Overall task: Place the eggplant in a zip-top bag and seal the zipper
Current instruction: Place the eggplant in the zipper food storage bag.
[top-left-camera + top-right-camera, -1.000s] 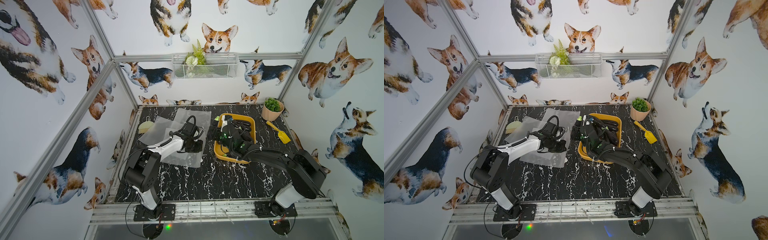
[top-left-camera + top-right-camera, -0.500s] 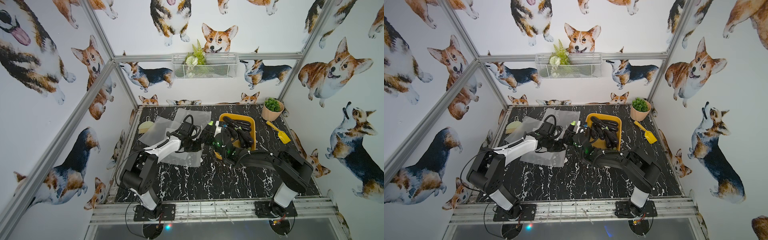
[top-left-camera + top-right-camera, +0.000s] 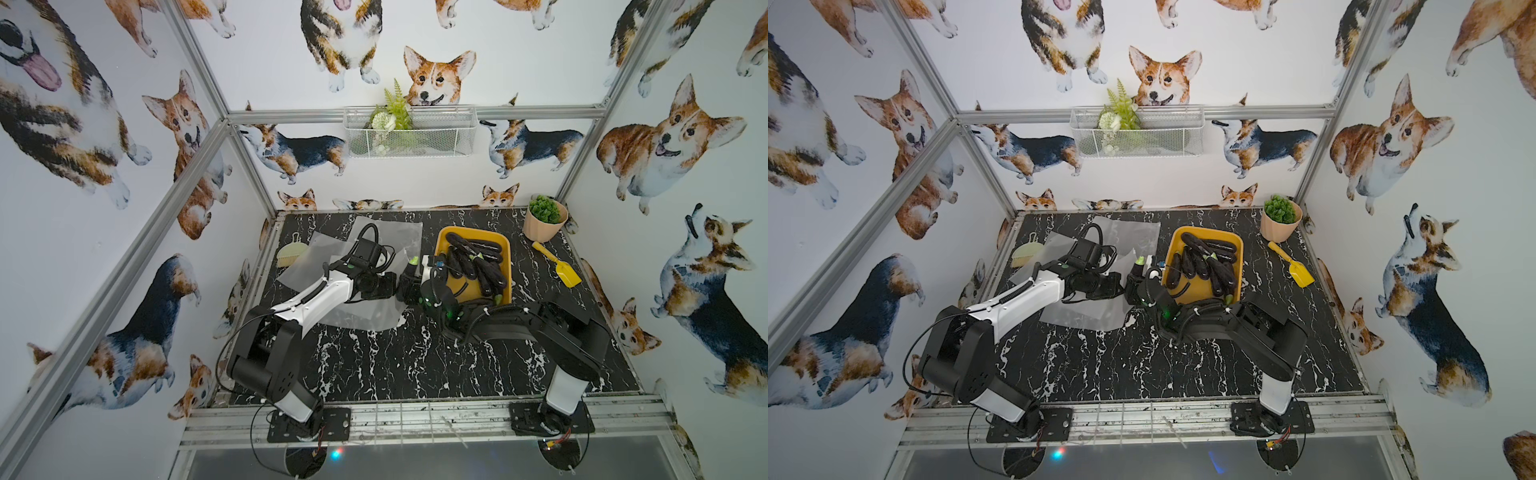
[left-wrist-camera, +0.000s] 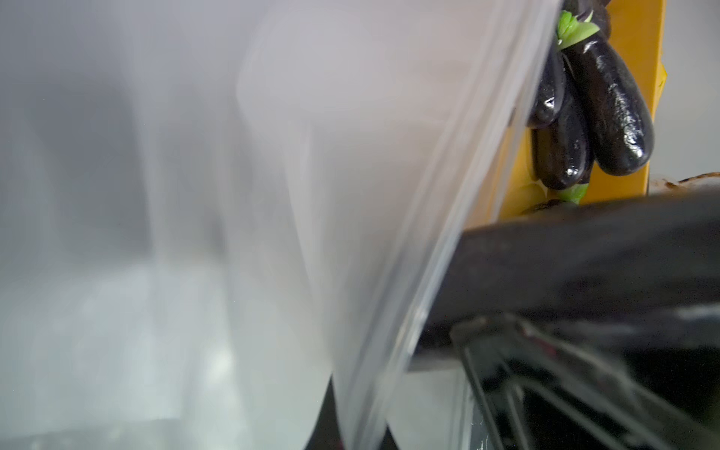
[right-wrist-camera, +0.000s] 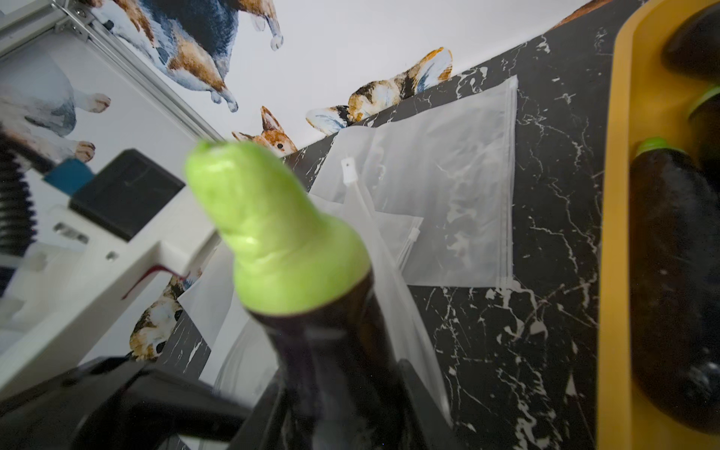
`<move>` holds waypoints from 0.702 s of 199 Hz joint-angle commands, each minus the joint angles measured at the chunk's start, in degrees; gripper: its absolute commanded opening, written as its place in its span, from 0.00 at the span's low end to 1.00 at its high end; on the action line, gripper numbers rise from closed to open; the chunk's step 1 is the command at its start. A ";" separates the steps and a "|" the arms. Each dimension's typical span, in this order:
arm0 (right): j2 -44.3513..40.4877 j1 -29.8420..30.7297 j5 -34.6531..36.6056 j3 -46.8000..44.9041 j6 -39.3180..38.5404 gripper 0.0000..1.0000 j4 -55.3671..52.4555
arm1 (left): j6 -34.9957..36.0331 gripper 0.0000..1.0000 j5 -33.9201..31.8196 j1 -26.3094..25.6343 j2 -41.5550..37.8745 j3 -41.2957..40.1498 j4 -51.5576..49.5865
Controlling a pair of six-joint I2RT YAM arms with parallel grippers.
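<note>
Eggplant [image 5: 307, 272] is being held clear of the black marble table [image 3: 415, 365], whose middle is being occupied by both arms. The white left arm [image 3: 316, 297] is being reached in from the near left and the black right arm [image 3: 519, 324] from the near right, with the two wrists just beside each other. Right of them, toward the far side, a yellow tray [image 3: 508, 257] is being filled by a pile of other eggplants [image 3: 473, 259]. Spare bags [image 3: 399, 237] are being seen lying flat to the far left of the tray.

One zip-top bag [image 4: 272, 195] is being pinched at its edge by the left gripper [image 3: 385, 286], its jaws closed on the film. The raised sheet is being spread across most of the left wrist view.

The right gripper [image 5: 335, 413] is being clamped on the eggplant's dark body, green stem uppermost, just left of the tray and beside the raised bag. Whether bag and eggplant are touching cannot be told.

A potted plant [image 3: 542, 224] and a yellow scoop [image 3: 561, 270] are being seen at the far right, and a brush [image 3: 291, 251] at the far left.
</note>
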 commanded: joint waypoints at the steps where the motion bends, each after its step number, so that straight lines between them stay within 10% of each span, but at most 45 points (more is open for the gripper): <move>1: 1.21 0.80 -2.10 2.47 0.83 0.42 2.95 | 0.76 0.00 -2.09 -0.02 -1.23 0.20 -2.17; 86: -3.78 0.53 -4.78 6.96 1.15 0.56 -22.97 | 2.75 0.00 -4.97 -0.33 -2.60 1.28 -3.73; 140: -2.27 -4.20 -12.09 9.19 7.57 0.38 -23.69 | 2.36 0.00 -7.00 -1.43 -4.31 0.59 -3.43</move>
